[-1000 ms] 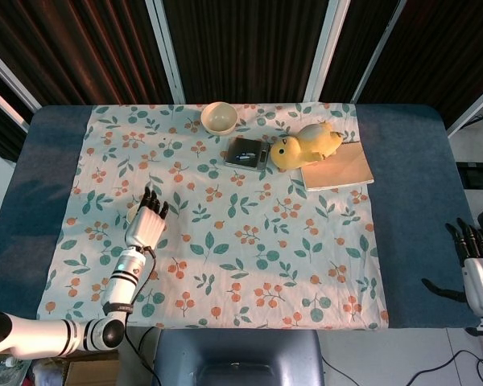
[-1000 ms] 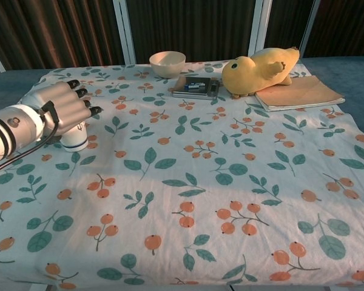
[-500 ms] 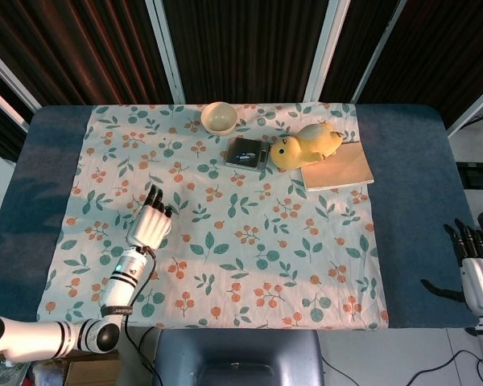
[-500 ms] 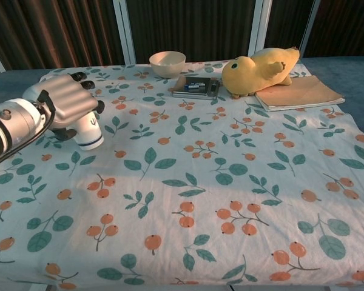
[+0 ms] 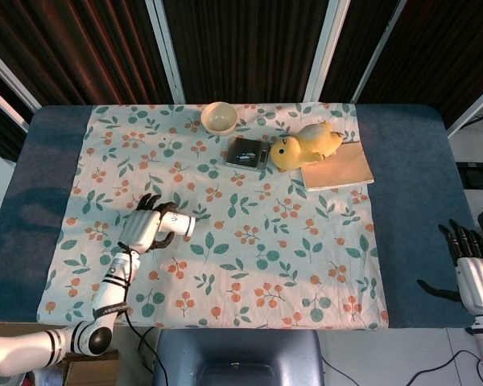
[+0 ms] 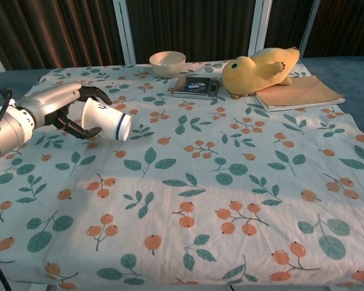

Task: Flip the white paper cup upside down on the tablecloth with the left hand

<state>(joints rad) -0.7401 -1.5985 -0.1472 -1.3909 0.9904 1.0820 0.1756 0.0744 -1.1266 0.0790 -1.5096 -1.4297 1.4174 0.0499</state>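
Observation:
My left hand point(image 6: 64, 110) point(image 5: 145, 229) grips the white paper cup point(image 6: 106, 119) point(image 5: 179, 224) above the left part of the floral tablecloth point(image 6: 200, 182). The cup lies sideways, its blue-ringed base pointing right. Fingers wrap over its top and the thumb sits under it. In the head view my right hand point(image 5: 473, 272) hangs past the table's right edge, fingers spread and holding nothing. It does not show in the chest view.
At the back stand a cream bowl point(image 6: 167, 62), a small digital scale point(image 6: 196, 86), and a yellow plush duck point(image 6: 259, 68) resting on a tan notebook point(image 6: 298, 92). Blue table surface point(image 5: 419, 201) borders the cloth on both sides.
The left hand has lifted the cup from standing and turned it onto its side, swinging toward the right and rising slightly. The right hand barely moved.

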